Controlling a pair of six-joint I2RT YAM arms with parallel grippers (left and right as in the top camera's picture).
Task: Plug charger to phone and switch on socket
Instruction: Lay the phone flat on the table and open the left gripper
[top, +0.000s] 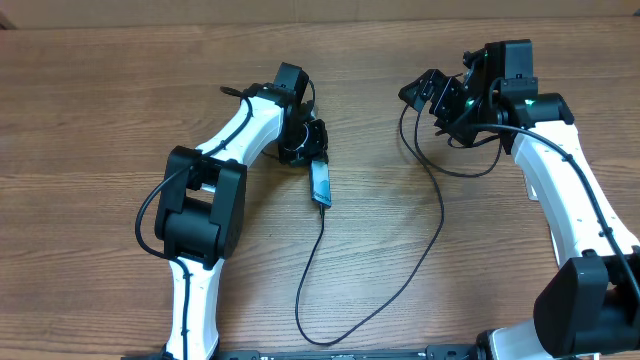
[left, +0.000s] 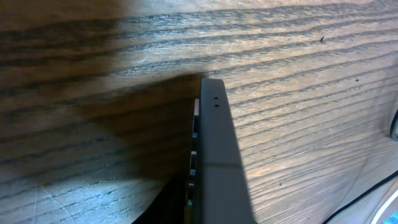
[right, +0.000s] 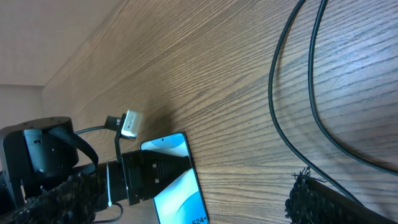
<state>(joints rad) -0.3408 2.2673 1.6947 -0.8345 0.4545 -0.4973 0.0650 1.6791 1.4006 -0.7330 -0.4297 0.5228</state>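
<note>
Your left gripper sits at the far end of the phone. In the right wrist view a black finger lies across the cyan screen. You cannot tell from these views whether the jaws are clamped on it or standing just clear. The left wrist camera shows only the phone's grey edge close up against the wood.

The phone lies near the middle of the table, its long axis running near to far. The cable seems to meet the phone's near end, though the overhead is too small to show the tip seated. From there it runs toward the near edge, loops right and far, and reaches your right gripper.

That gripper stands wide apart with nothing between its fuzzy fingers. Two strands of cable cross the wood ahead of it.

Your left arm comes up from the near edge and reaches far and right, with the wrist folded back down toward the phone. Your right arm runs far from the near right corner, wrist turned left.
</note>
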